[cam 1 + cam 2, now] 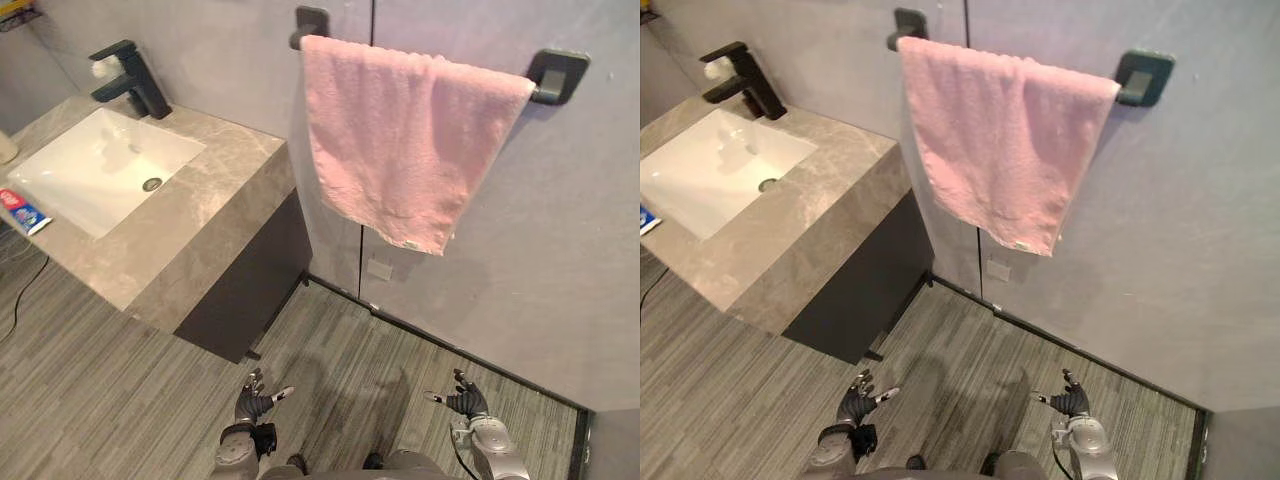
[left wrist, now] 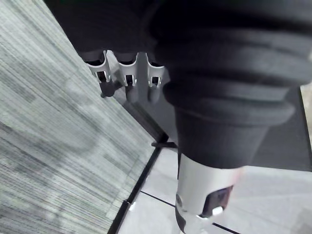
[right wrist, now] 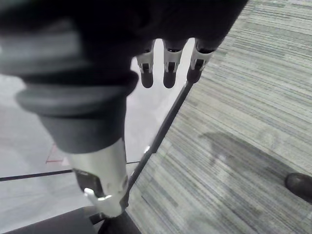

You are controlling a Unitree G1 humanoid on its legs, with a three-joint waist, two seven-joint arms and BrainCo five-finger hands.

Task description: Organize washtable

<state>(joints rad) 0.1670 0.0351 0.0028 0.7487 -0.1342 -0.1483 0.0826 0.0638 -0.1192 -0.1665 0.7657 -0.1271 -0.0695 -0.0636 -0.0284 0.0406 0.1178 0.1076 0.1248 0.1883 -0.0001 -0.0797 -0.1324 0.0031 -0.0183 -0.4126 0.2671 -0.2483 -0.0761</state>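
Left hand [image 1: 255,398]: low over the wood-grain floor [image 1: 90,400], out in front of you. In the left wrist view its fingers [image 2: 126,78] hang straight and relaxed, and it holds nothing.
Right hand [image 1: 465,400]: level with the other one and well apart from it, near the foot of the wall [image 1: 500,280]. Its fingers [image 3: 168,68] are loose and spread, and it is empty too.
Tabletop [image 1: 220,200]: a marble slab off to your left, well apart from both hands. The stone you can see on the near side and by the corner is bare.
Basin [image 1: 90,170]: white and sunk into the slab, with nothing lying in it. A dark tap [image 1: 135,75] stands behind it.
Tube [image 1: 22,212]: a small red and blue tube lies flat on the stone at the basin's far left edge. It looks like toothpaste, though you cannot be sure.
Towel [image 1: 400,140]: pink, draped over the dark rail [image 1: 560,72] on the wall. It hangs slanted, with one lower corner dropping further than the other.
Done so far: judging by how things lie, the towel is up on its rail and most of the slab is tidy.
Left to do: probably put the tube away, and maybe square up the towel. You cannot tell what sits past the slab's left edge.
Reach: neither hand is near the work, so you likely need to turn left and raise an arm first.
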